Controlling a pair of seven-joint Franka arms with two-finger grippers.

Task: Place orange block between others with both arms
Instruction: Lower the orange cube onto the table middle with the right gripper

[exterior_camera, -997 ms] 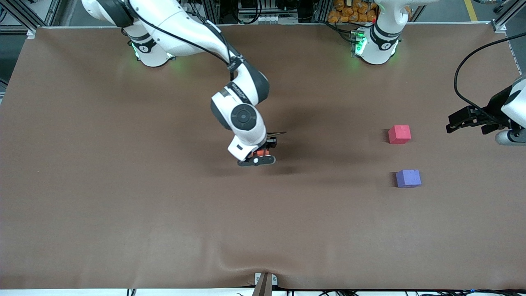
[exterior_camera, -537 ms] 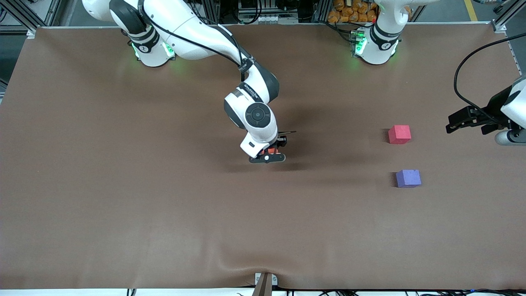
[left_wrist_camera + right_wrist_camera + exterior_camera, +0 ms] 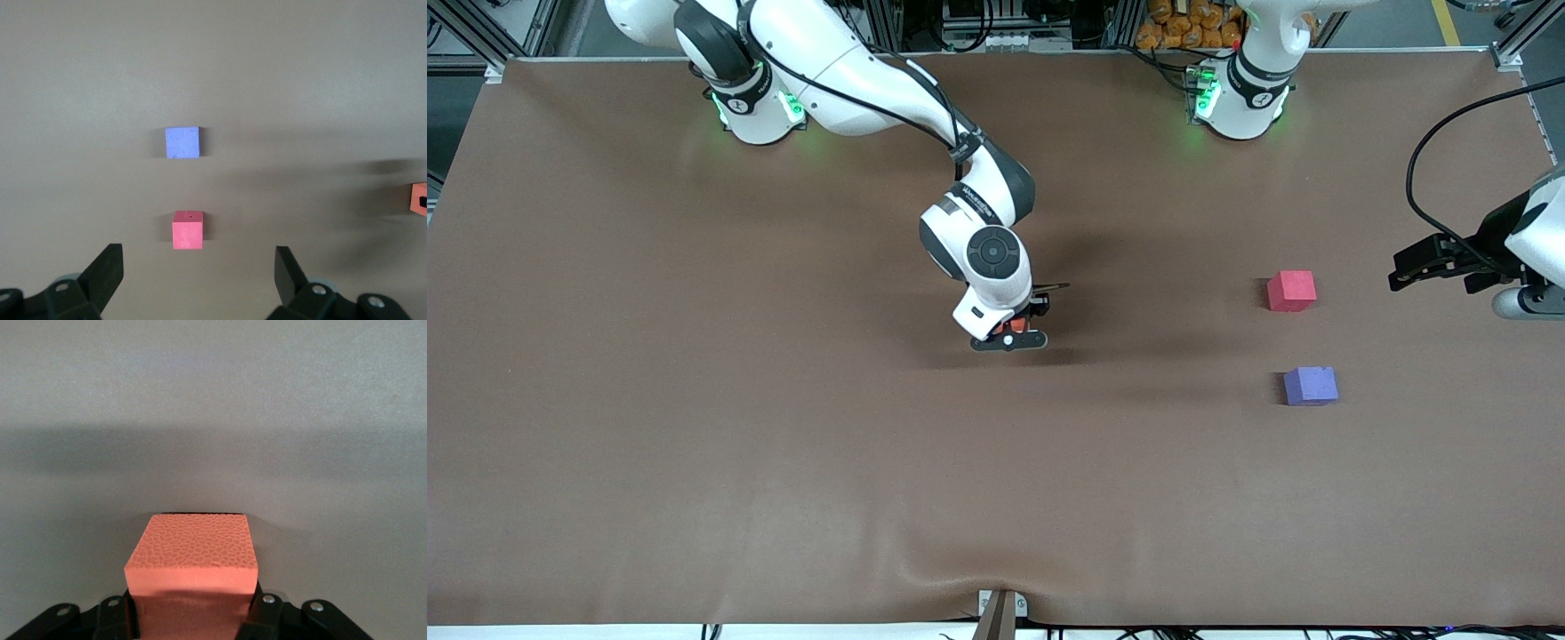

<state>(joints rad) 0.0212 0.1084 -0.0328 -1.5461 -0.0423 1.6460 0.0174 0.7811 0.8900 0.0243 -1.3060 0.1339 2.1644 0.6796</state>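
Gripped shut-jawed in the right gripper (image 3: 1009, 339), the orange block (image 3: 1011, 334) is held at 9 o'clock of the red cube (image 3: 1291, 291) and purple cube (image 3: 1310, 386); placement between them remains, and the left gripper (image 3: 1414, 269) waits wide open.

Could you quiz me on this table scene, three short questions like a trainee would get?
1. True or false: the right gripper has its fingers shut on the orange block.
2. Which cube lies nearer to the front camera: A) the pinkish-red cube, B) the purple cube?
3. Fill in: the left gripper hangs at the left arm's end of the table with its fingers ____.

Key:
1. True. The right wrist view shows the block clamped between the fingers, over the middle of the brown table.
2. B.
3. Open; they hold nothing.
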